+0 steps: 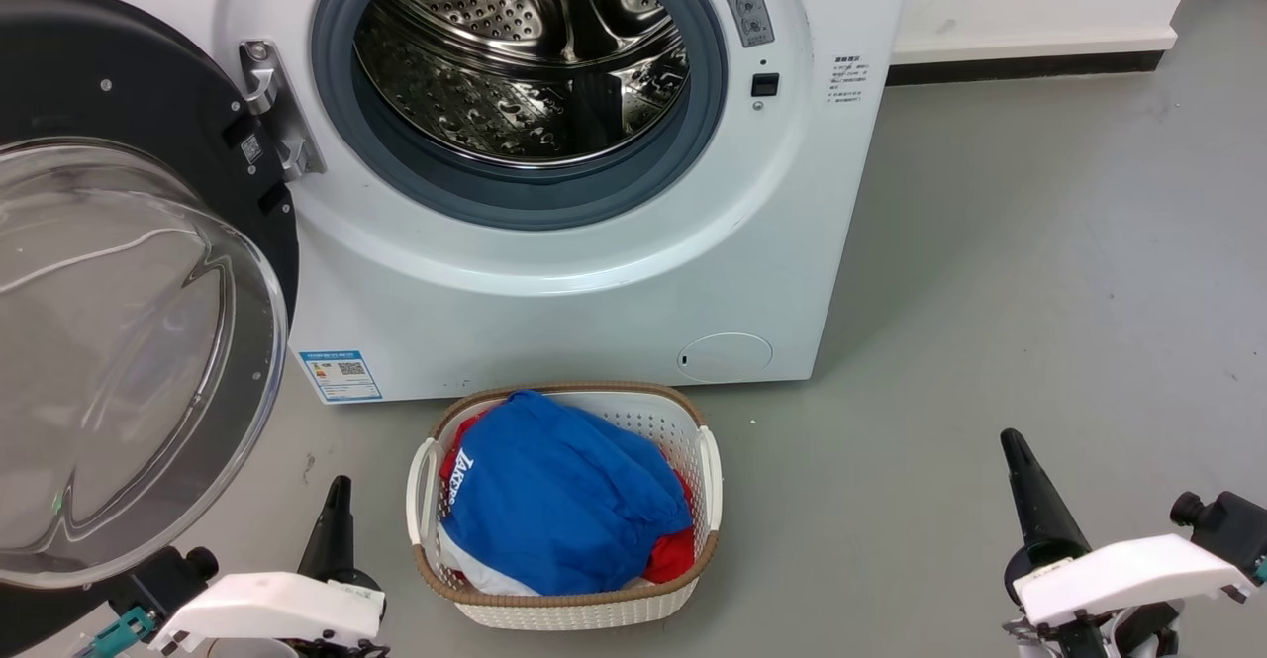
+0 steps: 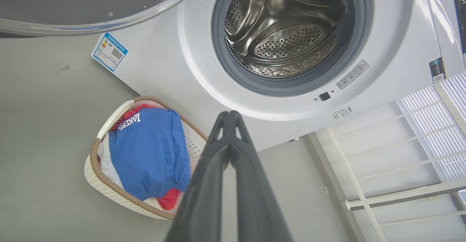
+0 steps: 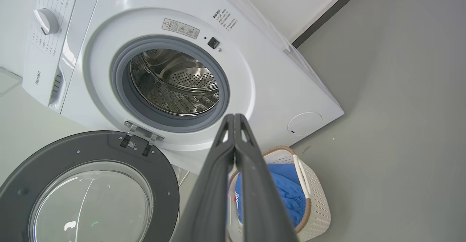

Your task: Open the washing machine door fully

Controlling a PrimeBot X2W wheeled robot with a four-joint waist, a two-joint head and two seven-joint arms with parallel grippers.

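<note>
The washing machine door (image 1: 129, 341) stands wide open at the left of the washing machine (image 1: 594, 282). It hangs from its hinge (image 1: 272, 109) on the left edge of the round opening, with its inner face and bulging glass bowl turned out towards the near side. The steel drum (image 1: 525, 54) and its grey rubber ring (image 1: 396, 163) are fully uncovered, and nothing is in the way of the opening.

The left end effector (image 1: 340, 492) sits low at the near left. Its two fingers are pressed together and hold nothing, and it is near the door's lower rim but apart from it. The right end effector (image 1: 1012, 443) is at the near right, well apart from the machine, also pinched closed and empty.

A laundry basket (image 1: 709, 460) of blue and red clothes (image 1: 564, 519) rests on the floor (image 1: 990, 292), just in front of the machine.

Judging from the angle of the door, the task looks done or very nearly so. At most, a small further push outward may be left, if the hinge allows more travel.
</note>
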